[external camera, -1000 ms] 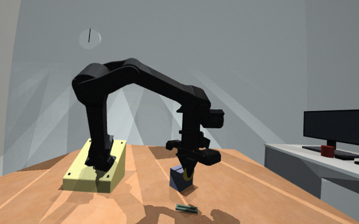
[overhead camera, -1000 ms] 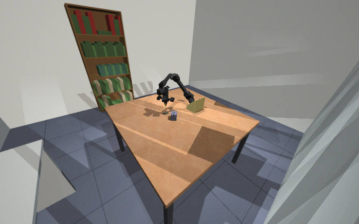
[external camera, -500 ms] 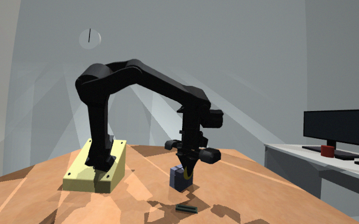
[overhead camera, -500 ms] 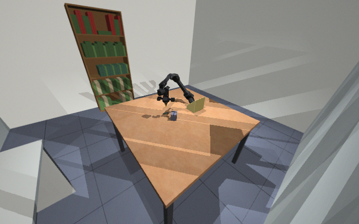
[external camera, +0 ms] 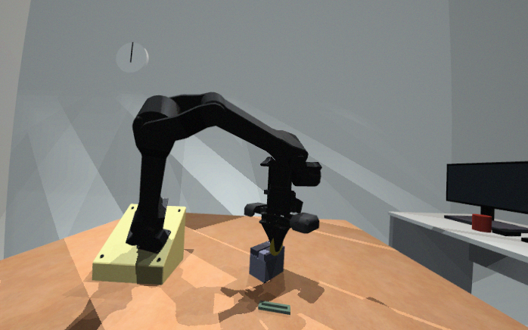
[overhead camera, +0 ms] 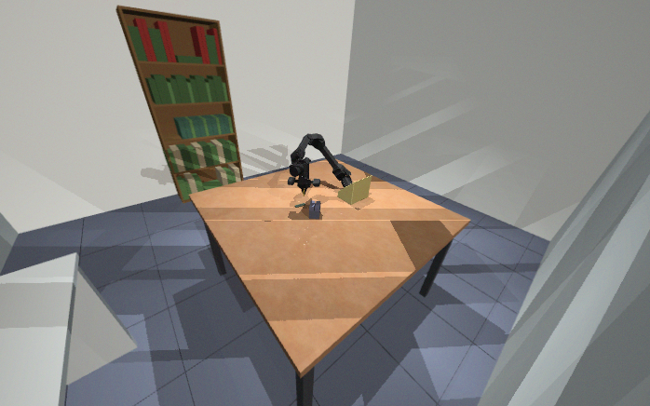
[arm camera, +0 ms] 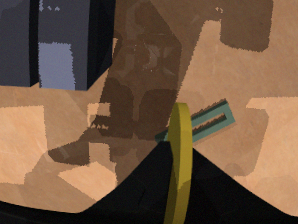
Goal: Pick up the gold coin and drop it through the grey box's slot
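Gold, thin and round, coin [arm camera: 178, 169] clamped edge-on between the black fingers of the parallel-jaw gripper [external camera: 274, 238]; jaws clenched on it, faces of the disc pressed by the pads, rim pointing down and forward in the wrist view. Seen from the exterior camera as a small yellow sliver [external camera: 274, 247] poking out below the fingertips, in front of the top right part of the closed grey box [external camera: 265, 263], lower rim level with or just above the lid. Cannot tell whether rim touches lid. Slot in the lid visible as a narrow notch [external camera: 262, 251] running across the top, beside the coin rather than under it; exact alignment not readable. In the wrist view, box corner [arm camera: 56, 26] sitting up and to the left, well off the coin's line.

Shallow dark-green holder [external camera: 274, 306] lying flat on the wooden table top [external camera: 380, 278], in front of the box and apart from it, vacant. Same holder showing teal just beyond the coin in the wrist view [arm camera: 213, 121].

Black six-joint arm [external camera: 216, 119] arching over from a pale yellow wedge-shaped base block [external camera: 141, 245], wrist pointing straight down. Open table surface on every side of the box; nearest table edge well away. Brown bookshelf with green and red books [overhead camera: 181, 101] behind the table, dark monitor on a grey side desk [external camera: 495, 186] far right.
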`<action>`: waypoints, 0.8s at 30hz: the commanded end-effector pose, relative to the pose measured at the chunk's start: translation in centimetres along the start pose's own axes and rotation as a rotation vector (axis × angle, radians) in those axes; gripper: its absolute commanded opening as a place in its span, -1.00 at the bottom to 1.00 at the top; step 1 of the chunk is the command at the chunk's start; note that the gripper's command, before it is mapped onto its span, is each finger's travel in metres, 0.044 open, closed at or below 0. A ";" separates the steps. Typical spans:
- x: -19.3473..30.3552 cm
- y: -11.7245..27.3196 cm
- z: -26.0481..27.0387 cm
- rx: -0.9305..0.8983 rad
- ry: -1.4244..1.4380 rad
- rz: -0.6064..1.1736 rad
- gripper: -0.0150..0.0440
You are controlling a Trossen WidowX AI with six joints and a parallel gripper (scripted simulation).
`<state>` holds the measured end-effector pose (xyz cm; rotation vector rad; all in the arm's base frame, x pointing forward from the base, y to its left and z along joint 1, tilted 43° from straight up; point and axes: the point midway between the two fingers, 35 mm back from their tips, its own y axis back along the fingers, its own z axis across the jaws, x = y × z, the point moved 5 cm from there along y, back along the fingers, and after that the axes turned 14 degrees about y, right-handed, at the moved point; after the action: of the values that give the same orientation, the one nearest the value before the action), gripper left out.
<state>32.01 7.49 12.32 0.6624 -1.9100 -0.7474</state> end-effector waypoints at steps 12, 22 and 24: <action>-3.4 0.1 2.4 -0.003 -0.002 -0.008 -0.49; -5.4 0.1 4.0 -0.003 -0.003 -0.006 -0.49; -5.8 0.0 4.4 -0.003 -0.003 -0.005 -0.49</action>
<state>30.72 11.85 8.11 0.6629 -1.9093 -0.7482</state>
